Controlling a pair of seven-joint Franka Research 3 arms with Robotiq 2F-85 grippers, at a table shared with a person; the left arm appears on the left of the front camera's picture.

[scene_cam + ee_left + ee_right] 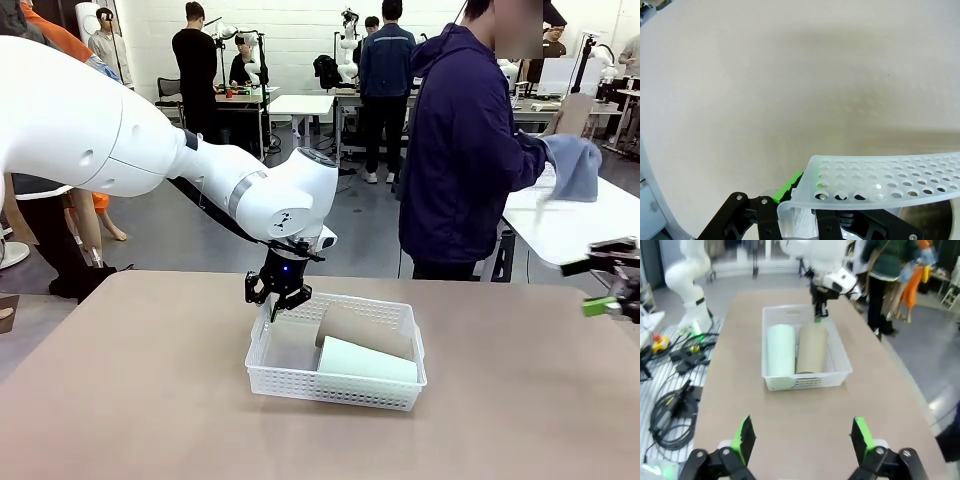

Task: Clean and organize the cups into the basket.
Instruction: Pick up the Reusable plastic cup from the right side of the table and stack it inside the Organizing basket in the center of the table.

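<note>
Across the middle of the tan table (120, 400), the left arm (150, 150) reaches in from the side, its upper part cut off by the frame edge. At the far side a person (460, 150) in a dark blue jacket stands turned towards a separate white table, holding a grey-blue cloth (575, 165) that hides the hand gripping it. The white lattice basket (330, 388) sits near the table's centre. Whether it rests flat or has one end lifted slightly is hard to make out. Inside it both cups lie on their sides, touching along their length: the tan cup (365, 330) towards the person, and the mint cup (365, 362) on the robot's side of it. Which end of each is the mouth cannot be told. The left gripper (280, 300) comes down on the basket's far left corner and is clamped on the rim there. In the left wrist view the perforated wall passes between the fingers, one green pad (790, 185) presses its outside, and the wall hides the other pad. The right gripper (590, 287) hangs at the table's right edge, well apart from the basket and partly cut off in the front view. Its jaws are spread wide with nothing between them.
</note>
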